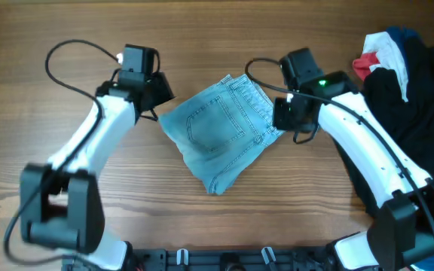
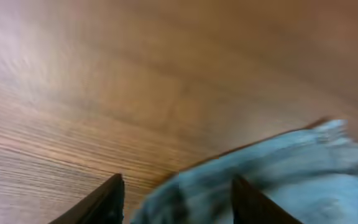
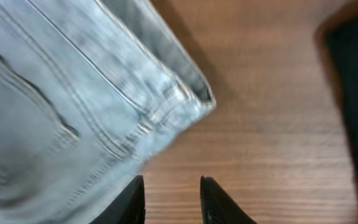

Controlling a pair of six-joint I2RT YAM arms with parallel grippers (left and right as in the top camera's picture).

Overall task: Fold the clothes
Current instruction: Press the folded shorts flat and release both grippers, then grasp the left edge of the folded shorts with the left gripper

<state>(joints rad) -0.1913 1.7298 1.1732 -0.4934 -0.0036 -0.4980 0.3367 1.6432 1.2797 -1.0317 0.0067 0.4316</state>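
- The left gripper (image 2: 176, 208), at the left of centre in the overhead view, stands at the left corner of the jeans (image 1: 221, 135). Its jaws are spread, held above the table near the denim edge with nothing between them.
- One pair of jeans lies on the wooden table (image 1: 217, 226) at the middle of the frame, between two grippers. It is pale-blue faded denim, folded into a compact, tilted bundle, with a stitched back pocket and the waistband showing on top.
- The right gripper (image 3: 171, 202) is just beside the bundle's right corner. Its jaws are parted over bare wood and grip nothing.
- One heap of other clothes (image 1: 420, 98) fills the right edge, apart from the jeans: mostly black, with white, red and navy at the upper right.
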